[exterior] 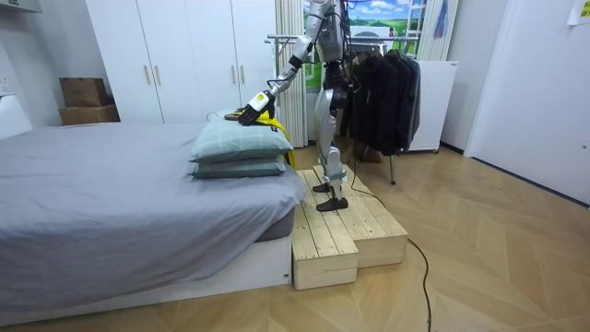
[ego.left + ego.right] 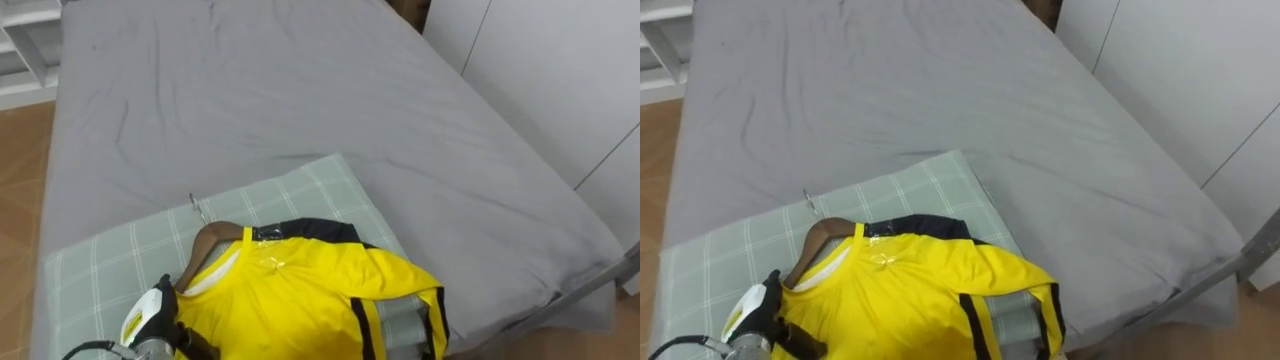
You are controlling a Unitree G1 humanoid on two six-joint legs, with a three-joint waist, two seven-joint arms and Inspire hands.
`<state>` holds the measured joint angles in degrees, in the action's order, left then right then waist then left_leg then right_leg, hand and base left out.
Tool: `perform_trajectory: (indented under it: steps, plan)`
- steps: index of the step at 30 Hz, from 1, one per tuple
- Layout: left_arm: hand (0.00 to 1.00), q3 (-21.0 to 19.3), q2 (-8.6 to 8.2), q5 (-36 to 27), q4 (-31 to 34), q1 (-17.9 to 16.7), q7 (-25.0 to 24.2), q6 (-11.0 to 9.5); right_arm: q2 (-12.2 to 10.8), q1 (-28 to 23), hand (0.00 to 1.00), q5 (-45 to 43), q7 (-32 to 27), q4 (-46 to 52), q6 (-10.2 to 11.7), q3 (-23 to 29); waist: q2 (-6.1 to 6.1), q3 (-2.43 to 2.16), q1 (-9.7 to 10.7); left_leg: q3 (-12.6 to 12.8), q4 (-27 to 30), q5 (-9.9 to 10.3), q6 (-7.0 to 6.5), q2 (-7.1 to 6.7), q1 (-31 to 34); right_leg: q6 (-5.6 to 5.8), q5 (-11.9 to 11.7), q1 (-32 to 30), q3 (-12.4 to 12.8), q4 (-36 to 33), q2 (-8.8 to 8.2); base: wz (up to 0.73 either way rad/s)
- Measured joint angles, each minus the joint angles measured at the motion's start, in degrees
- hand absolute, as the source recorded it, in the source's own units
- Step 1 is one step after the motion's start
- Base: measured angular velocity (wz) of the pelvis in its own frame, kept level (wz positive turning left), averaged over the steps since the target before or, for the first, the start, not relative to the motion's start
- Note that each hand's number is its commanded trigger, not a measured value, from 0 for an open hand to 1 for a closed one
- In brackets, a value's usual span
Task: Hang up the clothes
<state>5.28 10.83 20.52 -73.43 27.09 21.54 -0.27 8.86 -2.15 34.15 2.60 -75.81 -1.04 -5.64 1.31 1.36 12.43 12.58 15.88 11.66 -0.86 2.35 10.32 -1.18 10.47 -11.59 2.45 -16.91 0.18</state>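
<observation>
A yellow shirt (image 2: 310, 300) with black trim lies on a wooden hanger (image 2: 205, 245). The hanger's metal hook (image 2: 197, 207) points toward the far side of the bed. Shirt and hanger rest on a pale green checked pillow (image 2: 130, 250) at the near edge of the bed. My left hand (image 2: 150, 320) sits at the hanger's left shoulder, against the shirt's collar side, with its fingers open. In the room view I stand on a wooden platform (image 1: 346, 231) beside the bed, left arm stretched out to the shirt (image 1: 267, 115) on the stacked pillows (image 1: 230, 138).
The grey bed (image 2: 250, 90) spreads out beyond the pillow. A clothes rack (image 1: 383, 92) hung with dark garments stands behind me. White wardrobes (image 1: 184, 55) line the wall, with cardboard boxes (image 1: 85, 97) beside them. Wood floor lies at the room view's right.
</observation>
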Motion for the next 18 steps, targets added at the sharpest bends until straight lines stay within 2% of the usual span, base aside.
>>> perform_trajectory:
  steps: [4,9,18]
  plan:
    - [0.0,0.1,-0.01,-0.7,-0.1,0.6,0.9,0.0,0.1,1.1,0.0,-0.6,0.0,-0.6,0.0,0.0,-0.15,0.23,0.4,0.1,0.0,0.0,-0.04,-0.02,0.2,0.04,0.0,-0.4,0.0,-0.2,-0.06,0.0]
    - [0.0,0.2,0.01,-0.9,-0.4,1.1,3.0,-0.1,0.1,2.2,0.0,-0.7,0.0,-0.8,0.1,0.0,-0.37,0.66,1.9,-0.2,0.9,0.0,-0.06,-0.12,1.9,-0.01,0.6,-2.3,-0.3,-1.8,-0.24,0.04]
    - [0.0,0.5,0.58,-0.9,-0.9,2.4,3.8,-0.1,0.2,3.2,0.0,-0.8,-0.2,-1.0,-0.2,0.0,-0.07,0.88,3.1,-1.1,2.8,0.0,-0.02,-0.4,4.9,-0.45,2.4,-5.7,-1.5,-5.8,-0.86,0.07]
